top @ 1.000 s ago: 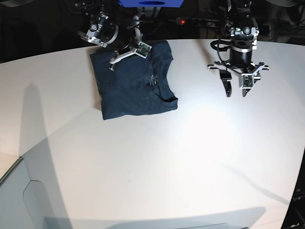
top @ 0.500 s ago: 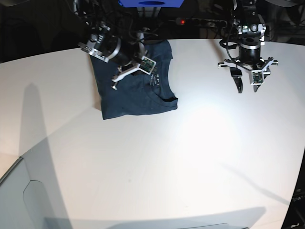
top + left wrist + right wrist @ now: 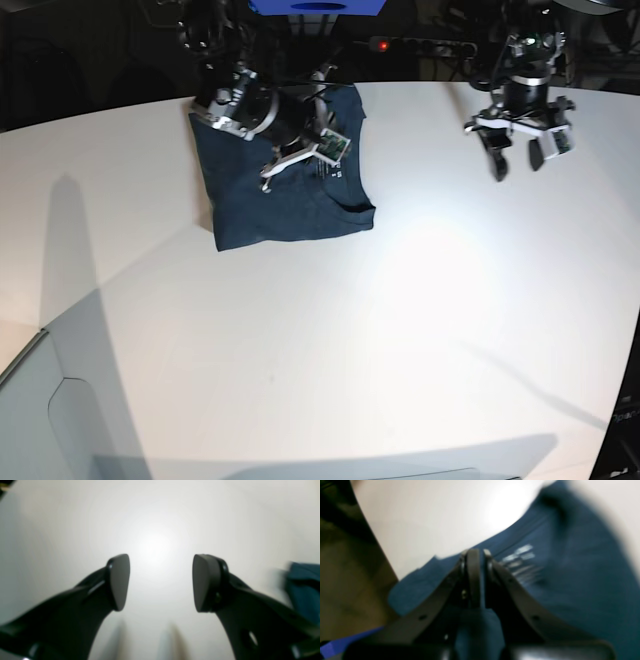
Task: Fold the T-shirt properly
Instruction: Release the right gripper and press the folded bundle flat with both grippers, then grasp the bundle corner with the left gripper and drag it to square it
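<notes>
The dark navy T-shirt (image 3: 285, 195) lies folded into a rough rectangle at the back left of the white table (image 3: 400, 330), its white neck label (image 3: 328, 168) facing up. My right gripper (image 3: 267, 184) hangs over the middle of the shirt. In the right wrist view its jaws (image 3: 480, 555) are shut just beside the label print (image 3: 520, 560); whether the tips touch the cloth I cannot tell. My left gripper (image 3: 517, 165) hovers above bare table at the back right, well away from the shirt. It stands open (image 3: 161, 562) with nothing between its pads, and a corner of the T-shirt (image 3: 302, 587) shows at the right edge.
A power strip with a red light (image 3: 383, 46) and a blue object (image 3: 318, 6) sit behind the table's back edge. A pale box corner (image 3: 30, 400) stands at the lower left. The table's dark edge (image 3: 370, 542) runs close to the shirt's far side.
My right arm has slid from the shirt's back edge out over its middle, jaws still shut. My left arm has drawn back toward the far right and its jaws have spread wider.
</notes>
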Controlling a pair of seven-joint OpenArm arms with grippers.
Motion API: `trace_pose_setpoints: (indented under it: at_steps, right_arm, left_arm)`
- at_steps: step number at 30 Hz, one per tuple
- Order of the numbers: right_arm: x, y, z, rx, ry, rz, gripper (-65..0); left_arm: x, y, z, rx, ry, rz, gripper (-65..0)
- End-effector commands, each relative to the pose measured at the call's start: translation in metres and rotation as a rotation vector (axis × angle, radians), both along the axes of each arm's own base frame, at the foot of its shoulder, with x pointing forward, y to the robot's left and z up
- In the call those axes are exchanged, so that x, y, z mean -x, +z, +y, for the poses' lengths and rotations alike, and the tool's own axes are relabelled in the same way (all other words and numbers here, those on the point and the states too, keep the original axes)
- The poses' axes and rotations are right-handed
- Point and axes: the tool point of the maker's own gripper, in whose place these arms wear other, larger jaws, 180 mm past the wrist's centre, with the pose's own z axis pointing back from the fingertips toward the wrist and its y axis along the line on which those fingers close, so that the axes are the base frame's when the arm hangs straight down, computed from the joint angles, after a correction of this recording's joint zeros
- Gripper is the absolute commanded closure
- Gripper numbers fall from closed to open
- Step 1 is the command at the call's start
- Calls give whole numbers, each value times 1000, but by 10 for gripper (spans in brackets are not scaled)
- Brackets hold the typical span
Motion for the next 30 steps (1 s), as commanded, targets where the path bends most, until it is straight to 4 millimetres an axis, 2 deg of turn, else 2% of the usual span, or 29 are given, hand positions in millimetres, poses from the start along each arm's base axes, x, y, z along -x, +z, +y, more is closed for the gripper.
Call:
trace_pose_setpoints:
  at_steps: [1,3,5,8,11,14,21,26,30]
  right_arm:
    - [-5,19,-2,-28,-9,-51,0]
    - [-10,34,-14,-27,-43,-98,0]
    - [-16,43,-29,-11,-87,-128,0]
    - [-21,43,-60,38,-158,-142,0]
    - [-25,41,-78,65,-204,-141,0]
    - [-23,34,-98,96,-257,-121,0]
    - [-22,28,-118,126,-308,-105,0]
    - [-21,28,-120,130,-311,-102,0]
    - [-21,27,-120,131,-311,-102,0]
  left_arm:
    - [-5,8,-12,26,-29,-40,-381]
    - [-8,5,-28,76,-57,-42,-381]
    - [-11,3,-55,149,-104,-45,-382]
    - [-11,-2,-101,258,-186,-34,-382]
    - [-14,-5,-131,337,-237,-27,-382]
    - [-12,-20,-158,424,-273,13,-382]
    - [-8,-56,-191,566,-291,112,-382]
    - [-7,-70,-206,599,-315,153,-380]
    - [-7,-73,-207,600,-321,159,-364]
